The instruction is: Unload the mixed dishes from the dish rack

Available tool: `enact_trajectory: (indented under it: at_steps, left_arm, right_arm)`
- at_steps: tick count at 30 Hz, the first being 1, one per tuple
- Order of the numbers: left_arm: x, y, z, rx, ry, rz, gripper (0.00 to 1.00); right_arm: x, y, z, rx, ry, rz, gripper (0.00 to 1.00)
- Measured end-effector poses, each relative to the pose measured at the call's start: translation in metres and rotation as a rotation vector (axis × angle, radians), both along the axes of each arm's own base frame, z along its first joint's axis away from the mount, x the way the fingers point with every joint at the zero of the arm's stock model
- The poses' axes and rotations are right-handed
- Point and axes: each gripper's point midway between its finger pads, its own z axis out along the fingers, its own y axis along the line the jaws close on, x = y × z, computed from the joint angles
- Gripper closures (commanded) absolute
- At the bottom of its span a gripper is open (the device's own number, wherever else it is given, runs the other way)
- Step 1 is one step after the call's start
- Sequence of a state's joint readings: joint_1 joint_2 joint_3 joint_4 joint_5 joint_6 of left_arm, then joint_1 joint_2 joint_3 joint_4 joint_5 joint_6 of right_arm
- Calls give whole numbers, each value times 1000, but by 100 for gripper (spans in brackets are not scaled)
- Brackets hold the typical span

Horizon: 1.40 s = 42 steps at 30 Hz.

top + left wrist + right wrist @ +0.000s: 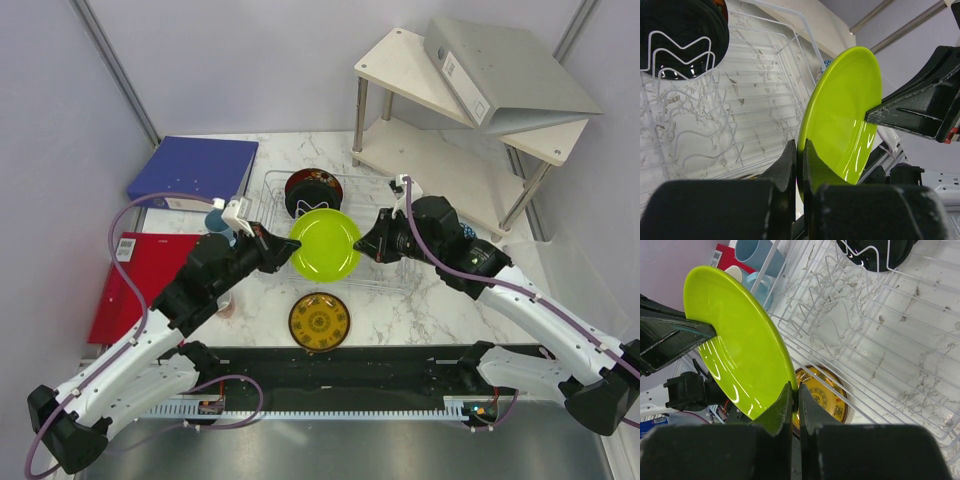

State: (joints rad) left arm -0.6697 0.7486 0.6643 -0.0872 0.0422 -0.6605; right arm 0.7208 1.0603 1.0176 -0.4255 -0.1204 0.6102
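The left gripper (288,244) and the right gripper (363,243) each pinch an opposite rim of the lime green plate (326,245), which is held over the near part of the dish rack (372,190).

My overhead view: fixed high behind arm bases, facing down and toward far wall. Far off, takes in whole table (420,300).

My left wrist view: sits just behind left gripper (801,165), very near, facing right across dish rack (740,100).

My right wrist view: just behind right gripper (796,405), equally near, facing left and down.

All three share lime green plate (325,243) and rack wire. Each wrist view catches other gripper across plate, at its opposite rim.
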Motion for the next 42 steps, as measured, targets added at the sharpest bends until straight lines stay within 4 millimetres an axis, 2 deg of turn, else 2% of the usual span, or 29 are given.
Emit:
enact_trajectory:
  at_steps: [1, 2, 3, 6, 8, 11, 16, 18, 20, 24, 27, 33, 42]
  left_arm:
    - [-1, 0, 1, -2, -2, -1, 98]
    - [-1, 0, 1, -4, -4, -3, 98]
    - [-1, 0, 2, -5, -5, -3, 98]
    - [-3, -1, 2, -8, -6, -14, 98]
    - [-4, -3, -1, -3, 4, -30, 98]
    - [-8, -12, -10, 6, 35, -81, 98]
    - [-17, -36, -30, 25, 141, -215, 98]
    - [-20, -44, -40, 30, 191, -258, 98]
    - [-24, -50, -52, 40, 241, -289, 98]
    - [-35, -65, -74, 78, 312, -338, 98]
    - [-51, -86, -90, 127, 356, -404, 98]
    - [-73, -125, -117, 212, 415, -505, 98]
    - [-71, -138, -174, 310, 523, -502, 98]
  right_arm:
    - [0, 0, 1, 4, -4, 2, 97]
    - [0, 1, 3, 8, -9, 2, 82]
    - [-1, 0, 4, 9, -11, 1, 46]
    - [0, -1, 5, 9, -17, -8, 19]
    - [3, -4, 5, -1, -27, -29, 11]
    - [11, -14, 2, -38, -46, -90, 8]
    - [28, -51, 7, -126, -126, -265, 8]
    - [31, -68, 18, -145, -174, -338, 9]
    - [34, -85, 39, -141, -235, -412, 9]
    - [33, -108, 75, -106, -326, -500, 9]
    - [33, -114, 83, -101, -350, -527, 9]
    - [37, -113, 74, -134, -335, -532, 10]
    - [37, -118, 72, -151, -345, -543, 10]
